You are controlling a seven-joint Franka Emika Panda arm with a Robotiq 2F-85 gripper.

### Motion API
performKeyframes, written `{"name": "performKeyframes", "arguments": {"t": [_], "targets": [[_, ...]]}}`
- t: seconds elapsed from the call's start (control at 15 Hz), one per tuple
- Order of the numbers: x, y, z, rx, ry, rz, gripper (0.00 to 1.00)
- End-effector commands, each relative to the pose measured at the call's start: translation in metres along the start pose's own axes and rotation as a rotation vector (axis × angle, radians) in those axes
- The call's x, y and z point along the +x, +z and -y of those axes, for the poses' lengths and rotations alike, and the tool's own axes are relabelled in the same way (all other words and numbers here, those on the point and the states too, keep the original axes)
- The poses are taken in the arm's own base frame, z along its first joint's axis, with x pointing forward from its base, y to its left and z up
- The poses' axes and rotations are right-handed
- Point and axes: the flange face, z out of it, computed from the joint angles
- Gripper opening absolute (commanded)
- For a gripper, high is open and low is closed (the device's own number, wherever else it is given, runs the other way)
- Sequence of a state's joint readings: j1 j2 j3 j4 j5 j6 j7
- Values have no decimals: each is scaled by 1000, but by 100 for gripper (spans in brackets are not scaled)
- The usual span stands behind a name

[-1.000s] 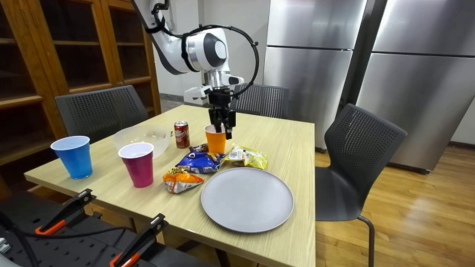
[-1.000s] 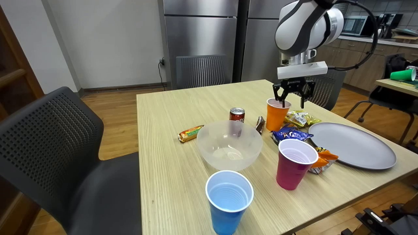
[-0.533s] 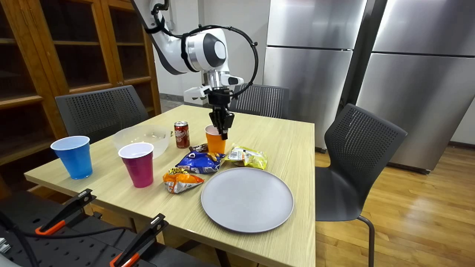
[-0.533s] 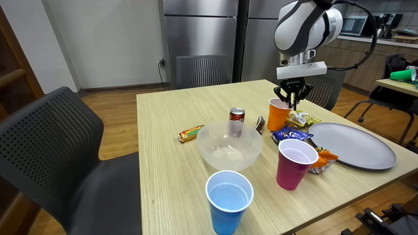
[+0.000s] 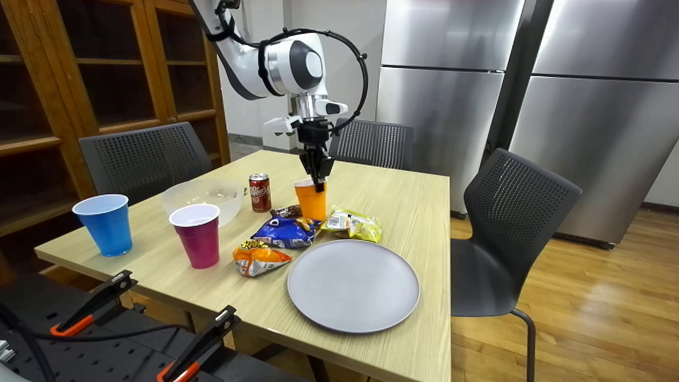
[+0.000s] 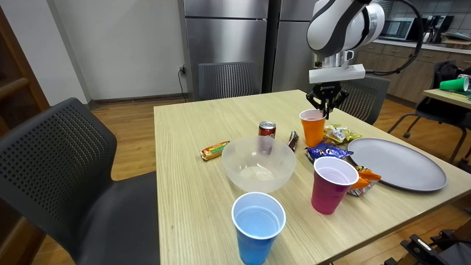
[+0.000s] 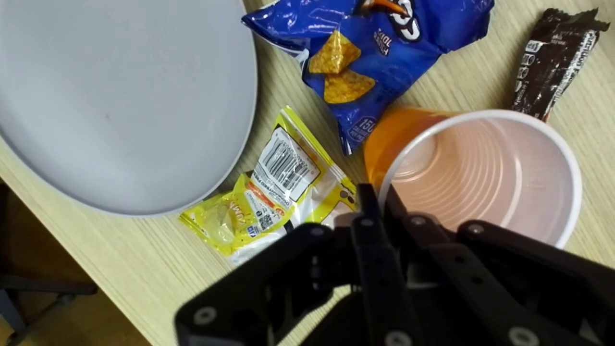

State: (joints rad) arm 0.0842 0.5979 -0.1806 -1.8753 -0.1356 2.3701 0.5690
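Access restricted around orange cup (image 7: pixel 485 168)

Blue chip bag (image 7: pixel 379 57), yellow snack bag (image 7: pixel 283 187) and brown wrapped bar (image 7: pixel 552 62) crowd the cup on three sides. End effector (image 7: pixel 380 194) grips the rim, obstructing part of the mouth. In an exterior view, passage exists across bare table (image 5: pixel 392 191) beyond the cup.

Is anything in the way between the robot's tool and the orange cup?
No, nothing visible is. The tool pinches the orange cup by its rim, one finger inside and one outside. The blue bag and yellow bag lie beside the cup, not between.
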Motion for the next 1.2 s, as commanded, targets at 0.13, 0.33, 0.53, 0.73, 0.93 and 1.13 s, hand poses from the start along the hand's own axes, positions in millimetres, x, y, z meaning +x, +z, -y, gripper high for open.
{"name": "performKeyframes", "arguments": {"t": [0.13, 0.33, 0.53, 0.73, 0.93, 1.13], "targets": [[-7, -24, -8, 36, 12, 4, 1], [-9, -37, -14, 59, 19, -6, 1], [-14, -52, -23, 86, 25, -19, 1], [-21, -70, -37, 118, 33, -34, 1], [-27, -86, -53, 145, 42, -48, 1], [-33, -96, -77, 170, 60, -51, 1]]}}
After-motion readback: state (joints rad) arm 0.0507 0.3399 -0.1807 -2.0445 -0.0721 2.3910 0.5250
